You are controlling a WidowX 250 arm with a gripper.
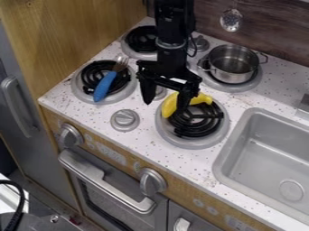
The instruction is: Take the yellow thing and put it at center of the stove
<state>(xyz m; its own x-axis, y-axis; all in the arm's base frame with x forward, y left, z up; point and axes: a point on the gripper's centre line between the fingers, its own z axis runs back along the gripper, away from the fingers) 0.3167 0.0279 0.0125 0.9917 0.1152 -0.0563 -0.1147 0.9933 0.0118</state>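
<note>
"Yellow banana (170, 104), curved, lying at the upper-left edge of a black coil burner (194, 141), its stem end over the coils. Where's the claw (164, 100)?"

"Right above it, hanging down. Spread wide, pinching nothing. The finger on the view's right crosses in front of the banana; the other hangs to the left of it."

"Surface?"

"White speckled bench (149, 140). Grey knob (125, 120) left of the banana's burner. Fork (105, 84), blue handle, metal tines, laid across the burner at far left. Steel pot (232, 65), two handles, on the burner at upper right. Grey sink (271, 167) let into the bench at the right."

"And the room?"

"Dark wood-grain wall (274, 29) behind, with a slotted spoon (231, 20) hanging on it. Lighter wood panel (72, 36) at upper left. Below the bench edge, an oven door (129, 194) with a long grey handle (105, 182)."
</note>
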